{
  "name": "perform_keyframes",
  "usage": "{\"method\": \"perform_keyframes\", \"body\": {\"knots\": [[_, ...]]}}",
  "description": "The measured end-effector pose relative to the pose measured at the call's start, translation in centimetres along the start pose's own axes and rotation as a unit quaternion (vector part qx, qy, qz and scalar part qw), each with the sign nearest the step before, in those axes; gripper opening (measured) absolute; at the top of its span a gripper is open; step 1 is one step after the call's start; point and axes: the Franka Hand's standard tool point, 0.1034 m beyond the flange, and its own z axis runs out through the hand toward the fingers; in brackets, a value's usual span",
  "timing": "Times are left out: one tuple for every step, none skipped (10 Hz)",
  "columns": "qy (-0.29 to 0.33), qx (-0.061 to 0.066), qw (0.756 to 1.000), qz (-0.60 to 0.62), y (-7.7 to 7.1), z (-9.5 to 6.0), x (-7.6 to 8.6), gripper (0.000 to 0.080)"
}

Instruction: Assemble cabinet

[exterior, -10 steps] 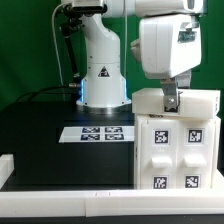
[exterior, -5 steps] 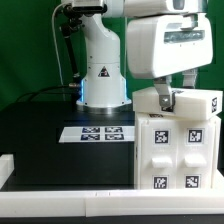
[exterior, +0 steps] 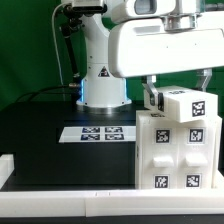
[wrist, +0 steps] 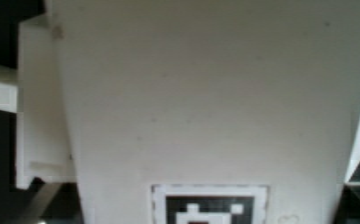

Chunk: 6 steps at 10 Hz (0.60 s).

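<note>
1. On the exterior view's right, the cabinet (exterior: 170, 150) is seen standing on the table (exterior: 50, 140).
2. Gripper (exterior: 182, 98) — jaws closed on a white block (exterior: 190, 105) atop the cabinet.
3. Marker board (exterior: 95, 132) lies beside it.

Glossy white arm (exterior: 100, 55) with rounded segments, black cables at its rear, blue-lit base (exterior: 100, 100), triangular warning sticker

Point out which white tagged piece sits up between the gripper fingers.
The top block, tilted above the cabinet at the exterior view's right; the gripper straddles it. The other tagged blocks sit lower in the cabinet's front.
</note>
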Motion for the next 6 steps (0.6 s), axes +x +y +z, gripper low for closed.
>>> {"method": "perform_keyframes", "body": {"knots": [[0.0, 0.0, 1.0, 0.031, 0.02, 0.0, 0.0, 0.056], [0.0, 0.0, 0.998, 0.061, 0.06, 0.0, 0.0, 0.056], [0.0, 0.0, 0.997, 0.08, 0.07, 0.01, 0.0, 0.056], [0.0, 0.0, 0.993, 0.121, 0.08, 0.0, 0.0, 0.056], [0.0, 0.0, 0.988, 0.151, 0.1, 0.0, 0.0, 0.056], [0.001, 0.0, 0.983, 0.182, 0.1, 0.01, -0.02, 0.056]]}}
